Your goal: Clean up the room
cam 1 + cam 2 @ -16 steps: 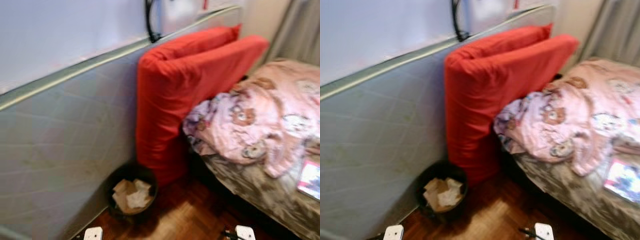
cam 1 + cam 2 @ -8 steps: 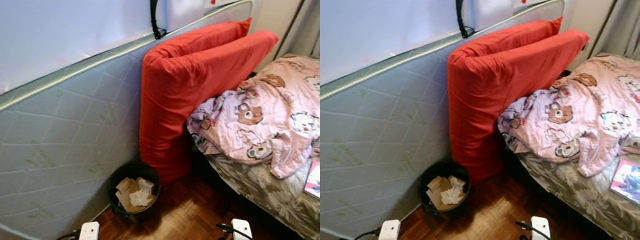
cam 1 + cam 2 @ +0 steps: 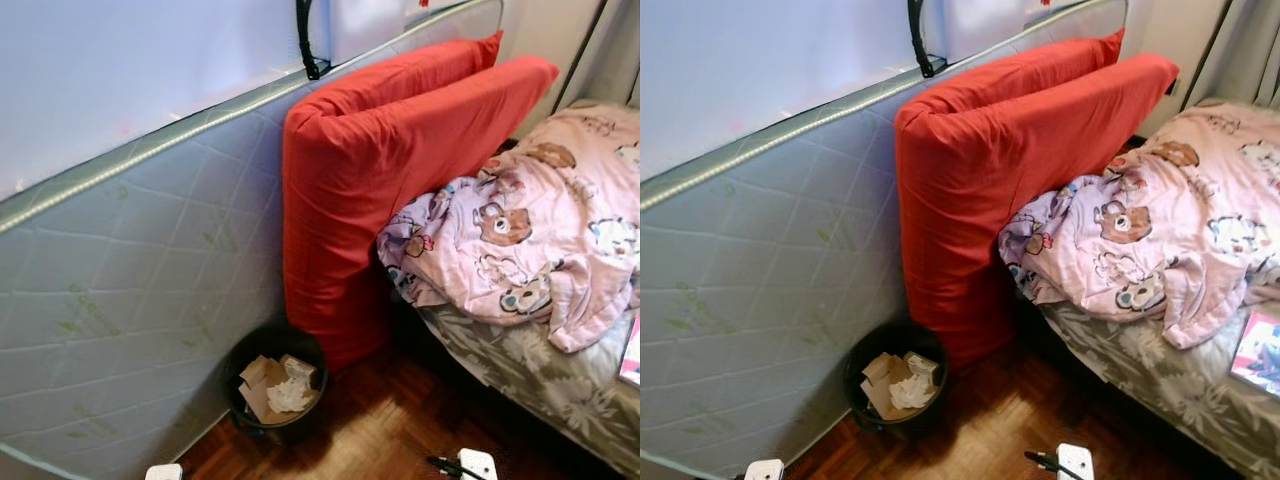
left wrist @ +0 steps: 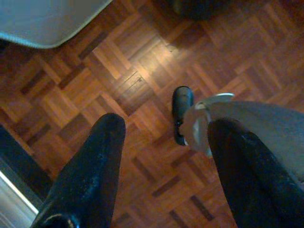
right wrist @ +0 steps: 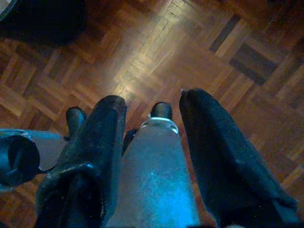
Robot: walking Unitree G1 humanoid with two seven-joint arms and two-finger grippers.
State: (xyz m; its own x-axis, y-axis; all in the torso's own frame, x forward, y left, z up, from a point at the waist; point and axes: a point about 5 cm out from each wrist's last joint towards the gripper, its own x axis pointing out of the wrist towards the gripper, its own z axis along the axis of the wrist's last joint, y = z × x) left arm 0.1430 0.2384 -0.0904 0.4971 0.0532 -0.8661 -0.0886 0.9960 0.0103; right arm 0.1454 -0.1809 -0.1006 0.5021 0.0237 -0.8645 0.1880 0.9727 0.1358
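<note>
The robot stands facing a corner of the bedroom, both arms hanging low over the parquet floor [image 3: 380, 440]. A black waste bin [image 3: 276, 385], partly filled with crumpled paper [image 3: 280, 385], sits on the floor just beside a grey mattress [image 3: 130, 300] propped on its side against the wall and a red cushion [image 3: 360, 200] leaning next to it. To the right, a pink bear-print blanket [image 3: 530, 240] lies rumpled on the bed [image 3: 520, 370], with a magazine [image 3: 1258, 362] near its edge.

The left pincer [image 4: 164, 156] points down at the floor with its fingers apart and nothing between them. The right pincer [image 5: 152, 142] likewise hangs with fingers apart, empty, over bare wood.

The risks from here are mostly of clearance. The bin stands tight against the mattress and cushion, so a reach toward it could knock it over and spill the paper. Brushing the leaning mattress could likely tip it. Tugging the blanket may drag the magazine off the bed.
</note>
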